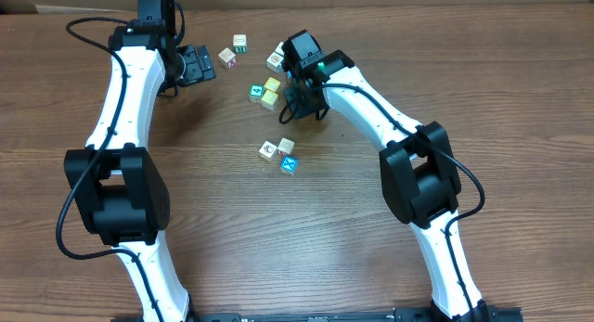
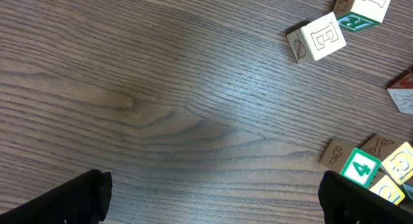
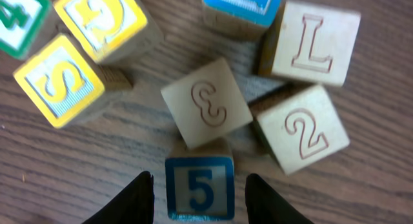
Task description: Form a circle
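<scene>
The circle (image 1: 280, 153) is a loose clump of three small cubes, white, tan and cyan, in the middle of the table, with no ring shape. My right gripper (image 1: 303, 99) hangs above and to the right of it, over a scatter of cubes. In the right wrist view the right gripper (image 3: 200, 192) is open around a blue "5" cube (image 3: 200, 185), with a gap on each side. A white "3" cube (image 3: 206, 111) touches the far side of the "5" cube. My left gripper (image 1: 198, 67) (image 2: 213, 198) stands wide open over bare wood.
Around the "5" cube lie a "2" cube (image 3: 303, 135), an "L" cube (image 3: 316, 48), a blue-topped cube (image 3: 242, 4), yellow "S" (image 3: 61, 79) and "G" (image 3: 103, 20) cubes and a green "4" cube (image 2: 360, 167). An "E" cube (image 2: 319, 37) lies near the left gripper.
</scene>
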